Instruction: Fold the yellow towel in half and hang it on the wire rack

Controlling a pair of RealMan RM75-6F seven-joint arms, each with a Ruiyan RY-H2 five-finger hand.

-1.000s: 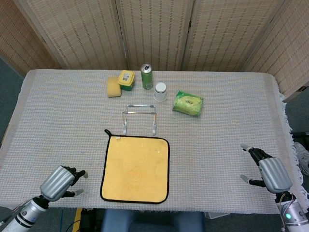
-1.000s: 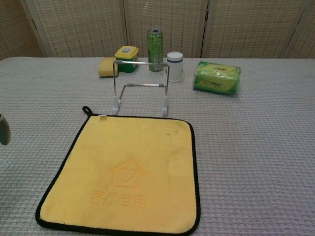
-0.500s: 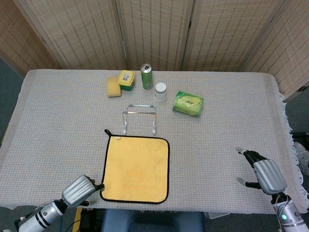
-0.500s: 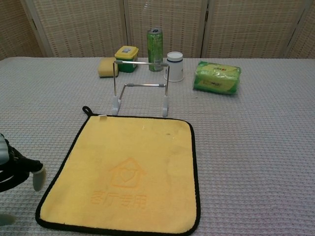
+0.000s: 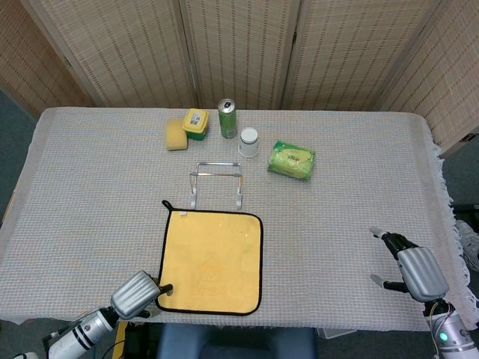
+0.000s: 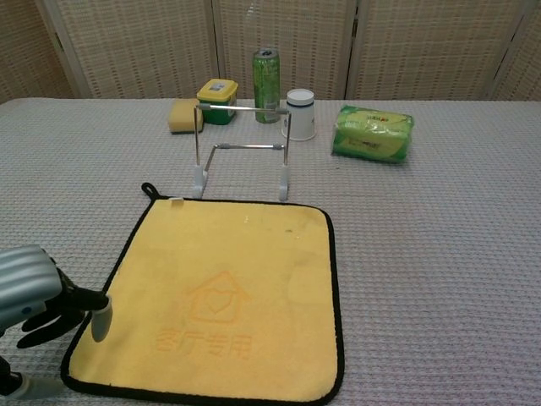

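Note:
The yellow towel [image 5: 212, 259] [image 6: 221, 292], edged in black with a small loop at its far left corner, lies flat on the table near the front edge. Just behind it stands the wire rack [image 5: 216, 182] [image 6: 241, 150], bare. My left hand [image 5: 138, 295] [image 6: 38, 296] is at the towel's near left corner, fingers spread and pointing at the hem, holding nothing. My right hand [image 5: 413, 268] hovers open near the table's right front corner, far from the towel, and shows only in the head view.
Along the back stand a yellow sponge [image 5: 176, 134], a yellow-lidded green tub [image 5: 196, 123], a green can [image 5: 227, 118], a white cup [image 5: 248, 141] and a green wipes packet [image 5: 292, 160]. A woven screen closes the far side.
My left hand has moved right along the front edge to the towel's near left corner. My right hand has shifted only slightly.

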